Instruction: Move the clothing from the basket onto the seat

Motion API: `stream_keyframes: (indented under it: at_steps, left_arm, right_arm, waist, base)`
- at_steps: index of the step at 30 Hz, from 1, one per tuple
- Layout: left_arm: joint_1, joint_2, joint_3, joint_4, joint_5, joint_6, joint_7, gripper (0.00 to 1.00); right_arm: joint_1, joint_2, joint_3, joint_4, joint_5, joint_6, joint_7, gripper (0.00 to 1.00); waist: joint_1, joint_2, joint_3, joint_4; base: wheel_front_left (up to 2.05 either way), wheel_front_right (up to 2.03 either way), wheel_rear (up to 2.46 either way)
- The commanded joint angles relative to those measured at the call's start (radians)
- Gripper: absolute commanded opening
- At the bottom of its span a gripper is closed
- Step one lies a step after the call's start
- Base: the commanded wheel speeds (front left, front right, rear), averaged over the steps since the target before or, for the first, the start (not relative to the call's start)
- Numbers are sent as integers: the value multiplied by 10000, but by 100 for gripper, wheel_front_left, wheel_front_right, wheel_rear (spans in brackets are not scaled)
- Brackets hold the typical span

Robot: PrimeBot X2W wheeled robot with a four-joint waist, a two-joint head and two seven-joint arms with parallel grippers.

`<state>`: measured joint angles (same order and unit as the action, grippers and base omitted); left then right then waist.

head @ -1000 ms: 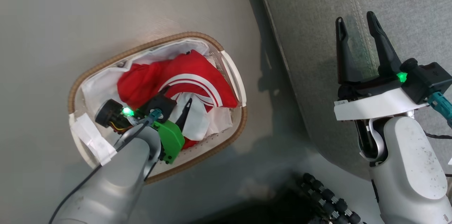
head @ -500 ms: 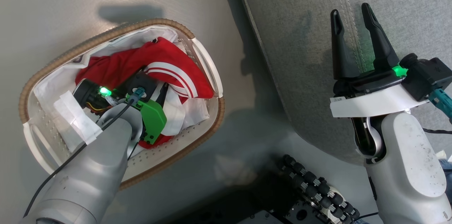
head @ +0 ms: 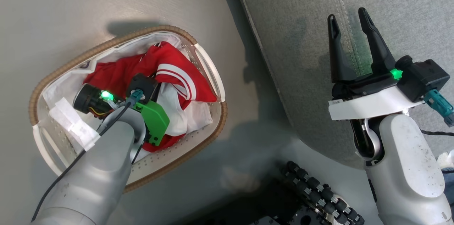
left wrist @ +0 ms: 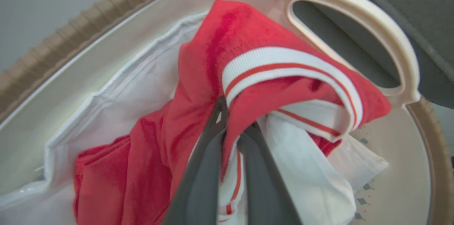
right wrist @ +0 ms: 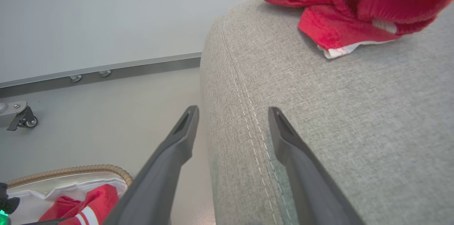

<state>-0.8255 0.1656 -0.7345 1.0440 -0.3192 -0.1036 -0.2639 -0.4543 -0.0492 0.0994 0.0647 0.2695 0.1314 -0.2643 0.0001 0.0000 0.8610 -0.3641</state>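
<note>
Bunched tighter than half a second ago, the red garment point(left wrist: 198, 58) gathers around the left gripper point(left wrist: 234, 125), whose dark fingers are clenched on a fold beneath the white-striped hem; it lies inside the basket point(head: 106, 44), centre left of the head view. A clean lift likely means rising straight until the cloth clears the rim and the handle point(left wrist: 354, 5), leaving the white liner point(left wrist: 124, 86) behind; only then swinging to the seat point(head: 301, 23) at upper right, where a second red garment point(right wrist: 337, 23) already rests. Left forearm climbs from the lower left, wrist tipped down into the basket; right gripper point(head: 347, 14) hangs over the seat's seam, fingers spread, holding nothing.
</note>
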Motion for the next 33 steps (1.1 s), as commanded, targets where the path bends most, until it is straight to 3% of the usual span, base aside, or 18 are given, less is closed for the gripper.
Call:
stream_keyframes:
  at_steps: [1, 22, 33]
  left_arm:
    - [211, 41, 96, -193, -82, 71, -9, 0]
    - [2910, 26, 1638, -3767, 297, -81, -11, 0]
    - [2453, 385, 1636, -4906, 588, -231, -11, 0]
  right_arm:
    - [33, -25, -40, 73, -112, -14, -2, 100]
    - [1593, -31, -474, 1390, -1935, -14, -2, 100]
    - [2506, -30, -482, 1870, -2280, -14, -2, 100]
  waist:
    - [-1, 0, -431, 215]
    - [-1, 0, -5505, 2008]
    - [-1, 0, -7675, 2462]
  base:
    - [0, 0, 0]
    - [0, 0, 0]
    - [0, 0, 0]
